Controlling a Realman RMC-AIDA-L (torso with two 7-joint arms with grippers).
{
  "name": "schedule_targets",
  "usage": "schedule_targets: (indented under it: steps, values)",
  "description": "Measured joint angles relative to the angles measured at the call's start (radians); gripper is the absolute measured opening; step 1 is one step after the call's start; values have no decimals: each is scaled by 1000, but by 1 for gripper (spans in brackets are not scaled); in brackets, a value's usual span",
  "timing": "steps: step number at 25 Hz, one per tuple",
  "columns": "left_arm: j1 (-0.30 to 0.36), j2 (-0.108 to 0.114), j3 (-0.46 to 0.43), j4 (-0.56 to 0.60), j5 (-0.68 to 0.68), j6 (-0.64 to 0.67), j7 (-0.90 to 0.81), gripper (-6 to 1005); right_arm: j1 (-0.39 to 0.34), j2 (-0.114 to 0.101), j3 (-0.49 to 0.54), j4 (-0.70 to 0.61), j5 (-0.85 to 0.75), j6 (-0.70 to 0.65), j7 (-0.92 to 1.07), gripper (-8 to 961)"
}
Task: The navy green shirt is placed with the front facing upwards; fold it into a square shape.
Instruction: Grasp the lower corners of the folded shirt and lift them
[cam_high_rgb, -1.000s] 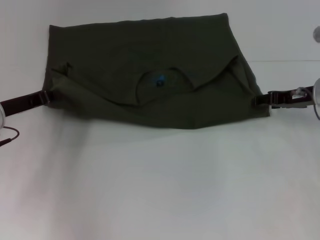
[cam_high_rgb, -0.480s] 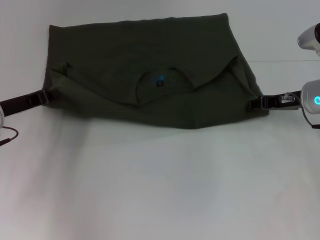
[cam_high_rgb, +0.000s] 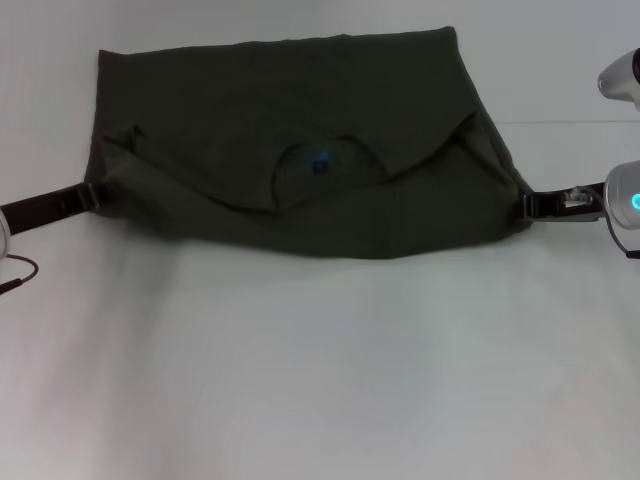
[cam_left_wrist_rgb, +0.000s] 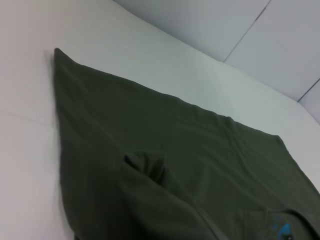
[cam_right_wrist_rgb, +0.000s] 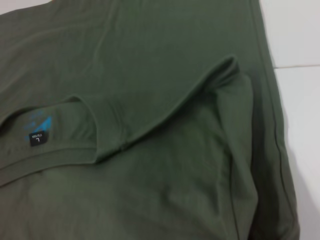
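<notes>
Left hand (cam_high_rgb: 92, 193) & right hand (cam_high_rgb: 527, 206) at navy green shirt (cam_high_rgb: 300, 140) side edges, grip can't tell; bare table (cam_high_rgb: 320, 380) nearside.

One shirt (cam_high_rgb: 300, 150) (two hands)

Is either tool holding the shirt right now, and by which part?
Cannot be told. The left tool and right tool each sit at a side edge of the navy green shirt.

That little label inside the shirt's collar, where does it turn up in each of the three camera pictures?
Head view: neck label at the shirt's middle, inside the collar.
Left wrist view: at the bottom right corner, partly cut off.
Right wrist view: at the left edge, marked L.
Shared landmark: the collar curving round it.
</notes>
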Motion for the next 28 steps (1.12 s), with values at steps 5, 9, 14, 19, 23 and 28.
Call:
schedule_targets:
  steps: [5, 9, 14, 19, 23, 28]
  values:
    - [5, 12, 1, 6, 8, 76, -4, 35, -13, -5, 20, -52, 0, -111, 1, 68]
    - [12, 29, -5, 37, 65, 203, -39, 36, -32, -10, 48, -136, 0, -285, 1, 68]
    - [59, 39, -10, 165, 234, 436, -156, 36, -87, -31, 74, -218, -1, -532, 1, 68]
    - [94, 47, -49, 240, 313, 653, -179, 36, -139, -57, 114, -248, 0, -736, -10, 68]
    - [90, 59, -74, 248, 403, 799, -176, 36, -174, -76, 128, -248, -2, -851, -37, 69]
    - [84, 64, -73, 248, 495, 936, -153, 36, -204, -86, 129, -243, -8, -947, -76, 69]
